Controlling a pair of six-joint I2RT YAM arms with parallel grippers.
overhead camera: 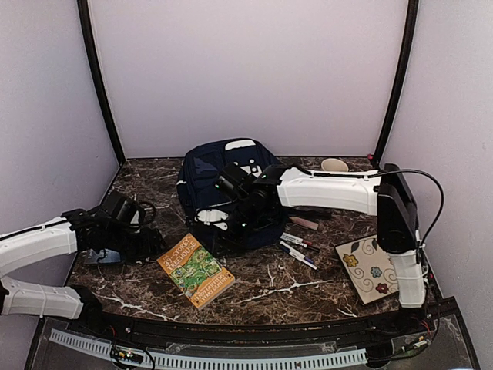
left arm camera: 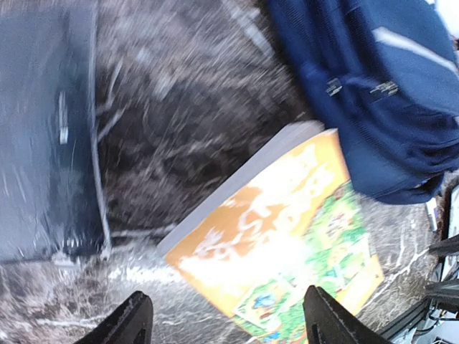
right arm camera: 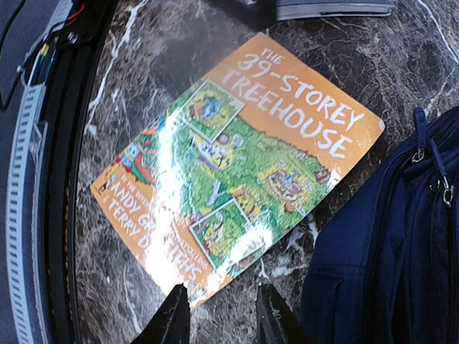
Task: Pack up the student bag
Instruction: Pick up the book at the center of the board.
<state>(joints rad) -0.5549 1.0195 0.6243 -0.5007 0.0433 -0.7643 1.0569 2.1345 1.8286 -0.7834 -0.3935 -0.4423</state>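
Reading the book (right arm camera: 237, 165) title is easiest in the right wrist view; pens (overhead camera: 297, 243) beside the bag (overhead camera: 206, 173) show plainly only from above; left tool (left arm camera: 229, 319) and right tool (right arm camera: 219, 319) spread, empty

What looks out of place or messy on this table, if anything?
Nothing looks spilled or broken. The book lies flat but skewed on the table, and a few pens lie loose beside the backpack; just things not yet packed.

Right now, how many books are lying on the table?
2. The orange Treehouse book lies near the front, just beside the student bag. A dark-covered book lies at the far left, partly hidden in the top view. Others could be hidden inside the bag.
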